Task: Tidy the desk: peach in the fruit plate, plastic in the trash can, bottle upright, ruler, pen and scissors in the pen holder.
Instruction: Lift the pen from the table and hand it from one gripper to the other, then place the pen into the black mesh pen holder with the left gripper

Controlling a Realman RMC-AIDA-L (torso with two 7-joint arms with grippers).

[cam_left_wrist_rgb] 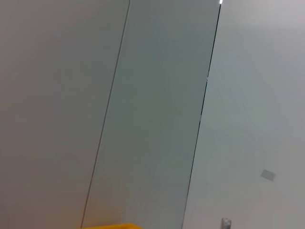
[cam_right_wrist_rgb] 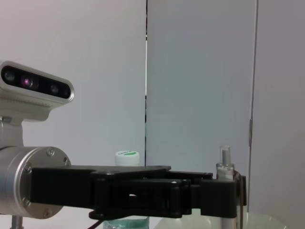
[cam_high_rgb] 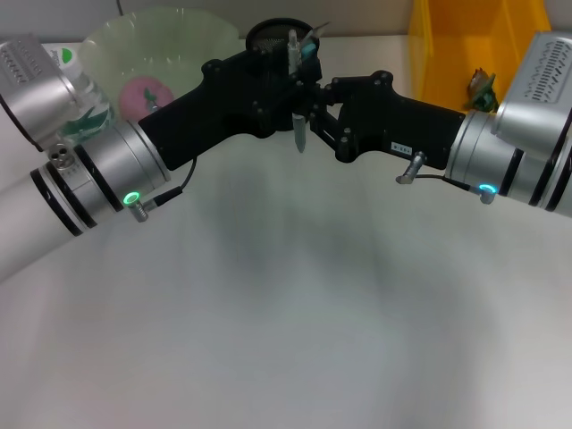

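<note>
White surface (cam_high_rgb: 286, 340) lies bare below both grippers, which meet just before the pen holder (cam_high_rgb: 277, 37), whether the right gripper's fingers are open or clamped on the pen (cam_high_rgb: 298, 132) I cannot tell, the left gripper's fingers half open and closing.

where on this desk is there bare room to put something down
The near half of the desk, in front of both arms, is bare. The far edge is crowded: fruit plate with the peach, bottle, pen holder, yellow trash can, and the left gripper and right gripper meeting around a pen.
</note>
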